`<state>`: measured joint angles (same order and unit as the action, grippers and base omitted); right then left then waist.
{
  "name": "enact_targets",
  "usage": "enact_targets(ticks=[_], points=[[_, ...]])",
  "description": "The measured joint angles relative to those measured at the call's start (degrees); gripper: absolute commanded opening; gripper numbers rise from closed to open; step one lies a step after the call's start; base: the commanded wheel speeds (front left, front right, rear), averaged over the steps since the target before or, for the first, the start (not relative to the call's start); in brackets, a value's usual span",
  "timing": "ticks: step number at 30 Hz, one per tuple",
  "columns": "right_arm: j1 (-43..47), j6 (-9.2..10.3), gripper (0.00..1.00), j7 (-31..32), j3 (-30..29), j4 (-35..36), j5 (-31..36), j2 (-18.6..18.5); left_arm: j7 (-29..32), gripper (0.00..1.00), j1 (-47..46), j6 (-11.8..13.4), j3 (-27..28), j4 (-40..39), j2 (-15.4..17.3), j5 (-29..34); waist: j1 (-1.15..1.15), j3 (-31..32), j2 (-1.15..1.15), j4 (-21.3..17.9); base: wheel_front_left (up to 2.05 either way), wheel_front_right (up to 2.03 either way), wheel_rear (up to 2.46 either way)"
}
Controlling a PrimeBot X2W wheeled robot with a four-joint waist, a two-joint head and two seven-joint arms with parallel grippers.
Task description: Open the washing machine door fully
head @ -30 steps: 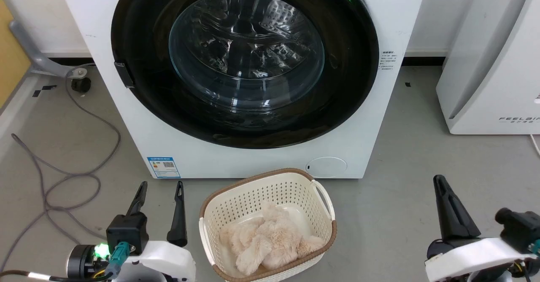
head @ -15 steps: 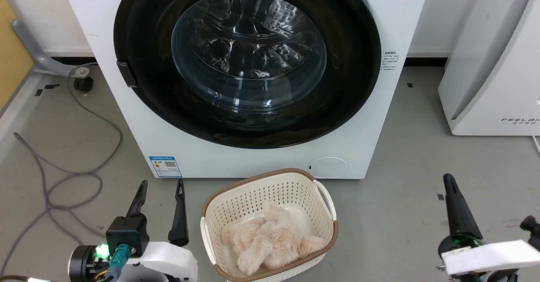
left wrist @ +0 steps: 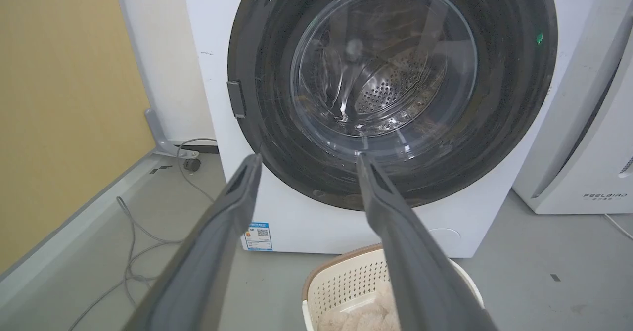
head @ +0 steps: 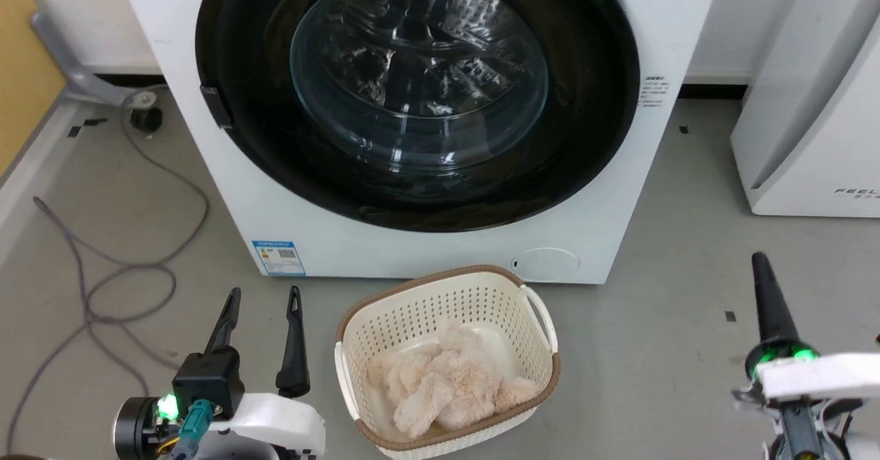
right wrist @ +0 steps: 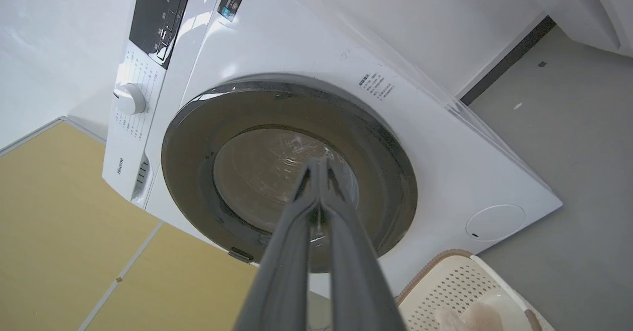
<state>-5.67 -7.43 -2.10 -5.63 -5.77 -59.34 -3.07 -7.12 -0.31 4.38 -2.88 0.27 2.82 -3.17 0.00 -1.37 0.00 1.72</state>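
The washing machine door [head: 419,95] sits shut, flush in the front of the washing machine [head: 440,257]. It is a glossy black disc nearly as wide as the cabinet, with a bulging glass bowl [head: 419,68] at its centre. It should handle as a stiff, fairly heavy panel swinging on 1 hinge, resisting until its latch lets go. The black face looks smooth and likely slippery, giving nothing to pull on, and the glass is best left untouched. The hold belongs at the rim, on the side away from the hinge. A small dark tab [head: 210,106] sits on the rim at the washing machine's side toward the robot's left; whether it is hinge or pull I cannot tell.

The left end effector [head: 265,291] hangs low in front of the washing machine, its 2 fingers spread and empty. The right end effector [right wrist: 316,165], also in front of it and off to the robot's right, has its 2 fingers pressed together on nothing. A basket [head: 543,319] of pale fluffy cloth stands on the floor just in front of the washing machine, below the door; the swing may pass close over it.
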Motion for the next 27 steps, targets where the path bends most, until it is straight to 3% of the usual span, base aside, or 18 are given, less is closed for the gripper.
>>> enact_targets(ticks=[14,27], points=[[-12.3,0.0,0.0,0.9,-3.5,-8.9,-8.8,-2.9,-1.6,1.0,-2.9,1.5,-1.4,-0.5,0.0,-0.8,0.0,-4.7,0.0,2.2,0.0,0.0,0.0],[-26.9,0.0,0.0,-0.1,-7.1,-20.2,-16.7,-8.9,-3.1,1.0,-6.9,3.1,-3.6,-1.5,0.0,-2.4,0.01,-10.3,0.0,5.0,0.0,0.0,0.0]])
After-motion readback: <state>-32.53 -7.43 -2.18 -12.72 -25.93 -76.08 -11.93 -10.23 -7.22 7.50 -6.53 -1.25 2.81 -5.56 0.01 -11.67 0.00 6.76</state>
